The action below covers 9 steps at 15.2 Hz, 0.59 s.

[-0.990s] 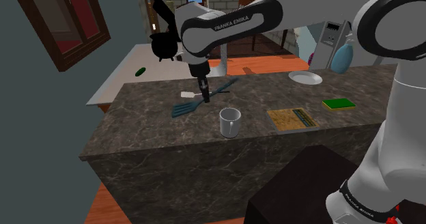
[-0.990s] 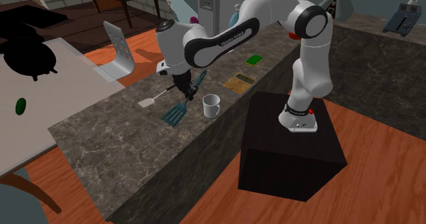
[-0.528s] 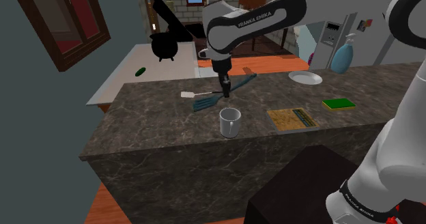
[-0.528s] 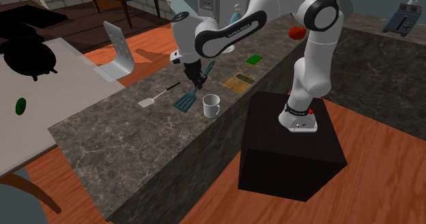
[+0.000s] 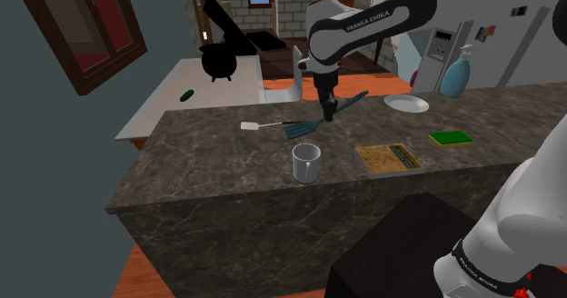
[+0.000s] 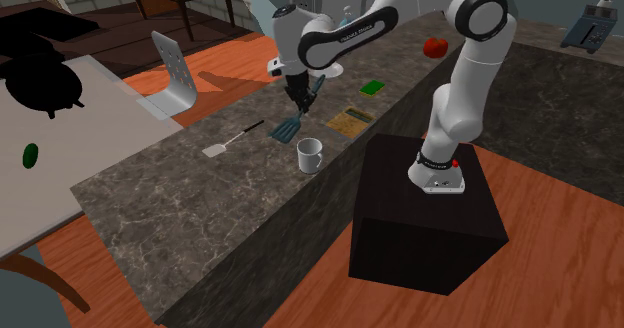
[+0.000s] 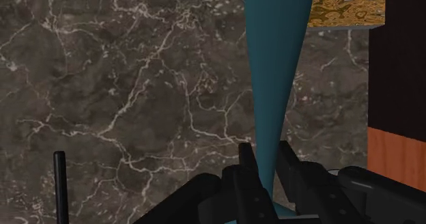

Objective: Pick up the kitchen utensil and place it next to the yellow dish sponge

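Observation:
A teal slotted spatula (image 5: pixel 304 129) hangs tilted over the dark marble counter (image 5: pixel 209 173), its head low and its handle rising toward the shoulder view's right. My black gripper (image 5: pixel 326 114) is shut on the handle; in the wrist view the fingers (image 7: pixel 247 169) clasp the teal handle (image 7: pixel 273 86). In the second exterior view the gripper (image 6: pixel 303 106) holds the spatula (image 6: pixel 288 129) beyond the white mug (image 6: pixel 310 156). The sponge (image 5: pixel 452 139), green on top with a yellow edge, lies on the counter further to the shoulder view's right, also visible as the sponge (image 6: pixel 372 87).
A white mug (image 5: pixel 306 163) stands in front of the spatula's head. A small white spatula (image 5: pixel 259 124) lies beside it. A brown-yellow board (image 5: pixel 389 156) sits between mug and sponge. A white plate (image 5: pixel 406 104) and a blue bottle (image 5: pixel 454 74) stand at the back.
The gripper has carried the teal spatula along the counter toward the shoulder view's right, past the mug and closer to the board and sponge. The other objects stayed put.

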### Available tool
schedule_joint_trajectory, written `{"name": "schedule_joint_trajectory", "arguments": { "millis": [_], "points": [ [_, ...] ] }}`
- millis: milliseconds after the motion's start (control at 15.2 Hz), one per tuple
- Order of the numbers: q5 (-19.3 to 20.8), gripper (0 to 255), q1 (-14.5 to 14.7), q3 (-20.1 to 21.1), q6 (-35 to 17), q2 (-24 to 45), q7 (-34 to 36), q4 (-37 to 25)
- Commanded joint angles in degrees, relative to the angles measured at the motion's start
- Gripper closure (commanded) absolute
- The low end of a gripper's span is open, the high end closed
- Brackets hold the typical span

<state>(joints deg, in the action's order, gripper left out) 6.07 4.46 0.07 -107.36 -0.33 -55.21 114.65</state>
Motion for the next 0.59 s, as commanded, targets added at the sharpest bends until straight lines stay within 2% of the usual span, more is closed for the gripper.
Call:
{"name": "schedule_joint_trajectory", "arguments": {
  "millis": [0,528],
  "points": [
    [0.39,255,-1.36,-1.37,-0.71,-0.88,-2.61,1.31],
    [2.16,255,-6.71,-7.12,-2.61,-3.58,-12.85,4.67]
  ]
}}
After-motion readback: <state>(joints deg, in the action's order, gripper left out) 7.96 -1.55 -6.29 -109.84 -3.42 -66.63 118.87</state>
